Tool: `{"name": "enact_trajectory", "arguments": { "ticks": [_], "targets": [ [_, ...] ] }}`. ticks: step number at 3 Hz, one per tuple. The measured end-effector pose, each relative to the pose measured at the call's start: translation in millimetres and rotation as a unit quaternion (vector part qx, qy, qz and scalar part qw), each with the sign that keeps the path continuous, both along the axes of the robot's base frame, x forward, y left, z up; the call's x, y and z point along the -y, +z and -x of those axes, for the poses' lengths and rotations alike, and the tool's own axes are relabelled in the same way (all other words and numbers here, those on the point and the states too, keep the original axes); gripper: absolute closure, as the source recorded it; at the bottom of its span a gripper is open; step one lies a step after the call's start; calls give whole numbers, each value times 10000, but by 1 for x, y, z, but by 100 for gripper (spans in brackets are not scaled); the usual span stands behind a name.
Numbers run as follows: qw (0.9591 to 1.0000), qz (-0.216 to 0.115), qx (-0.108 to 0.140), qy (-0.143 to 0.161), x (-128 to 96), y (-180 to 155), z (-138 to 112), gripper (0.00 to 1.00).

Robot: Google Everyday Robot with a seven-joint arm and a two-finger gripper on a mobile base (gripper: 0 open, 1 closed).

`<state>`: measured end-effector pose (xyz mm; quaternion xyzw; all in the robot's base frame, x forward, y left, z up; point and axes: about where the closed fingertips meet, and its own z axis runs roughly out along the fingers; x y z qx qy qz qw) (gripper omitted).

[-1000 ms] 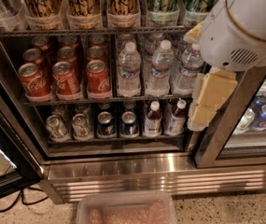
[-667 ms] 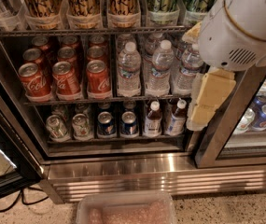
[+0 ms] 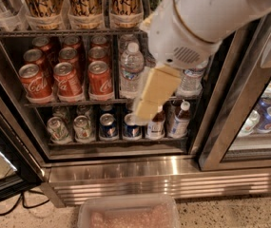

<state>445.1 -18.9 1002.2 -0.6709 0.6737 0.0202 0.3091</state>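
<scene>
Arm [image 3: 206,18] slants down from upper right — gripper [image 3: 148,109] hangs just beside a water bottle [image 3: 131,72]; spread wide.

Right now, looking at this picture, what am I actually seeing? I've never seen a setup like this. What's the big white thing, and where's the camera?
This is a single camera view, looking down at an open steel drinks fridge; I cannot tell where the camera is mounted. The big white shape at the top right is the robot's arm. The cream-coloured part at its tip is its jaws, hanging in front of the middle shelf, next to a clear plastic water bottle. I can see nothing held in them. Left of that bottle stand red Coca-Cola cans. The shelf below holds smaller cans and small bottles. On the floor in front sits a clear plastic tub.
</scene>
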Motion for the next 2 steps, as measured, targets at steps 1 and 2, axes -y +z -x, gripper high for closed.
{"name": "enact_trajectory", "arguments": {
  "ticks": [1, 2],
  "targets": [
    [9988, -289, 281, 261, -46, 24, 4, 0],
    [9988, -290, 281, 261, -46, 24, 4, 0]
  ]
}}
